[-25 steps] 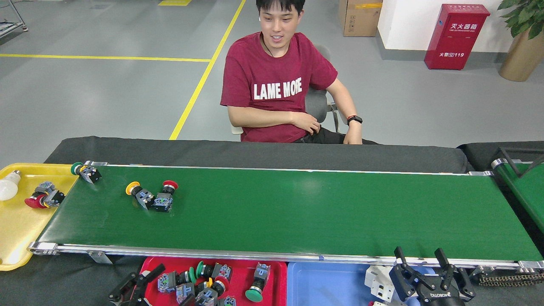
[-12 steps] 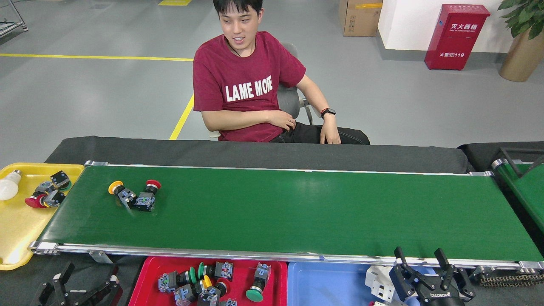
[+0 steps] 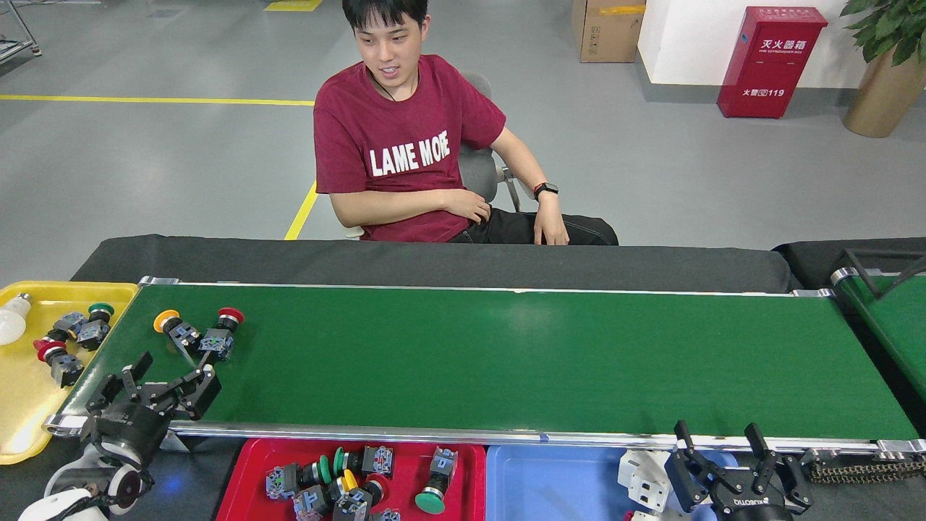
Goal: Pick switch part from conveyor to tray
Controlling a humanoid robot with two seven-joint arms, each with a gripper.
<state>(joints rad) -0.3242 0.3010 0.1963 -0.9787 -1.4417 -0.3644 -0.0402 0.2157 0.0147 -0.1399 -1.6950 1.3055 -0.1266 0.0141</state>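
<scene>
Your left gripper (image 3: pixel 170 376) has risen over the conveyor (image 3: pixel 506 362), fingers spread wide and empty. The yellow-capped switch part (image 3: pixel 176 329) and red-capped switch part (image 3: pixel 219 338) have drifted left toward it, so grab soon. Your right gripper (image 3: pixel 720 449) waits, fingers wide

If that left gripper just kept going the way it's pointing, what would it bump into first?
Probably the pair of switch parts on the conveyor: the left gripper, open, points toward the yellow-capped one and its red-capped neighbour. Depth is uncertain.

the conveyor (image 3: pixel 506 362) has a matt green belt with shiny metal rails, beside a glossy yellow plastic tray (image 3: pixel 29 405) and black cloth padding (image 3: pixel 434 264).
</scene>
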